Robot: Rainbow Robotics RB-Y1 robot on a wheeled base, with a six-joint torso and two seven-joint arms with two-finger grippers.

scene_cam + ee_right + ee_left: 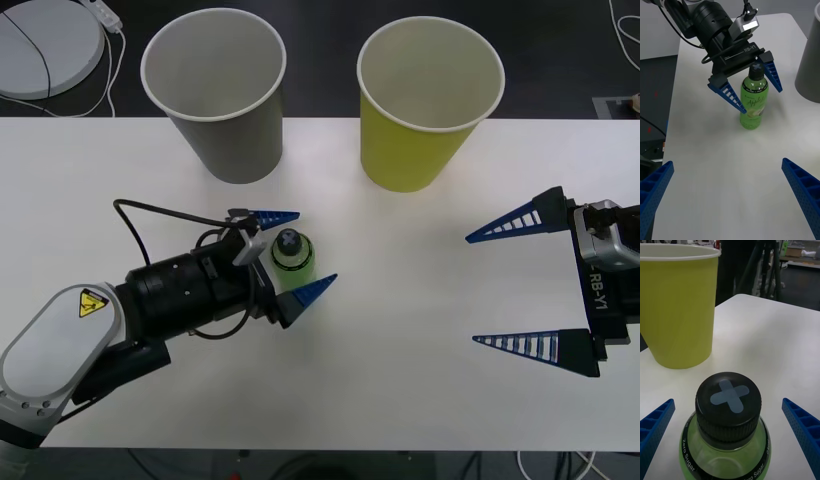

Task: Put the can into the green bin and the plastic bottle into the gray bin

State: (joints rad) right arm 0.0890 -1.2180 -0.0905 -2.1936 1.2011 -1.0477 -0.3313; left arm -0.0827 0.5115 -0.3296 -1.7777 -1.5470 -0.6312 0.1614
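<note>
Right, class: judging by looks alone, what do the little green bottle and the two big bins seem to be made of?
The plastic bottle looks like clear glossy plastic: its green contents show through, and the ribbed black cap looks like matte plastic. The gray bin and green bin look like matte coated paper, judging by their rolled white rims and pale insides, though thin plastic is possible.

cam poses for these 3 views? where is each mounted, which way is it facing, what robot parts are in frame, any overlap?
Front: above the arms, looking forward and down at the table; left gripper around the plastic bottle, right gripper open.
Right wrist: on the right arm, facing the bottle and left gripper; own fingertips.
Left wrist: on the left arm, facing the bottle cap and green bin; own fingertips.
Shared: all three show the bottle.
</note>
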